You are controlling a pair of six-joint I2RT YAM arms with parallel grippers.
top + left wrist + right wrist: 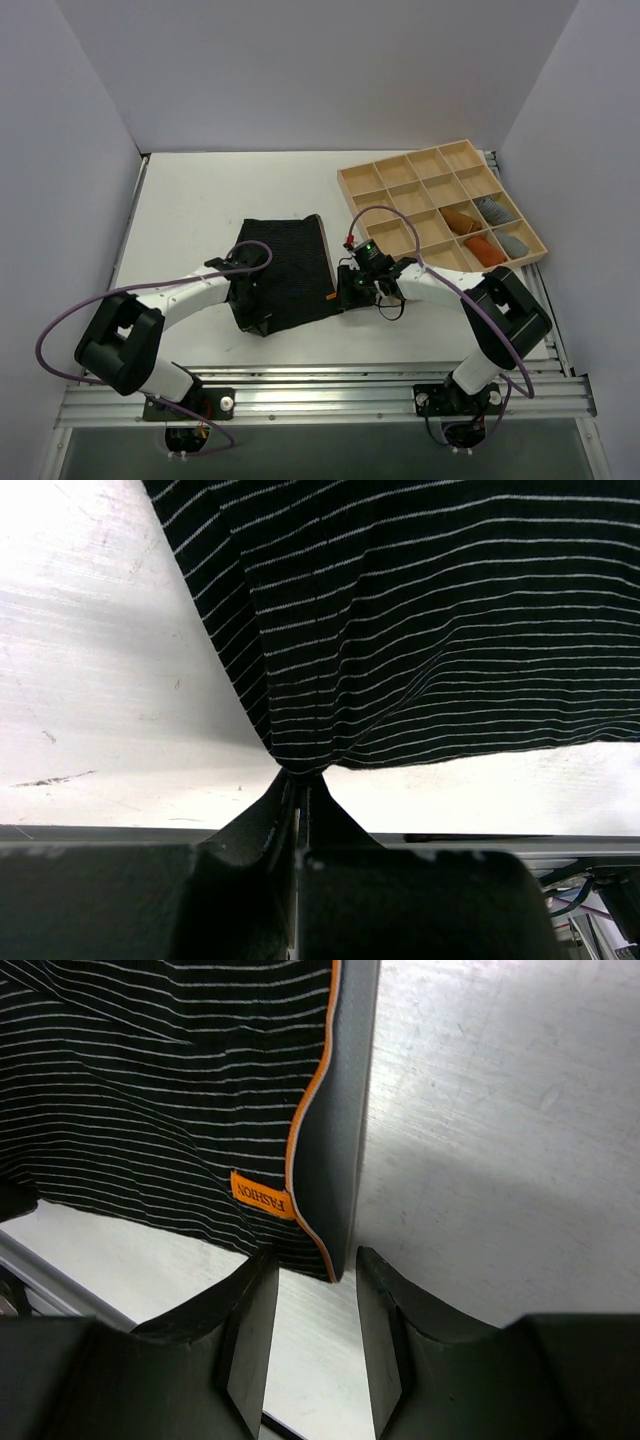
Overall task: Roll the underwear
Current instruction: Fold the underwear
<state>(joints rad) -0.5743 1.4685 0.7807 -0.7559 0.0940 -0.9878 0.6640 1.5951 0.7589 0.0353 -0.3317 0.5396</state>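
Bright overhead light, soft shadows; table (70, 570) glare, L wrist cam; left tool (300, 785) dark, blurred.

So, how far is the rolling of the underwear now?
Nothing is rolled yet: the underwear lies spread flat. In hand: the left gripper pinches its near edge; the right gripper is open at the waistband corner. The whole rolling is left.

**A tray and four rolls off to my right**

The white desk (200, 200) I work on carries a pale wooden tray (402, 157) at its far right, set askew and split into sixteen compartments. Four neighbouring compartments at the tray's right corner hold one cloth roll each: an orange roll (458, 219), a second orange roll (483, 249), a grey roll (490, 209) and another grey roll (513, 243). Metal rails (330, 385) run along the desk's near edge.
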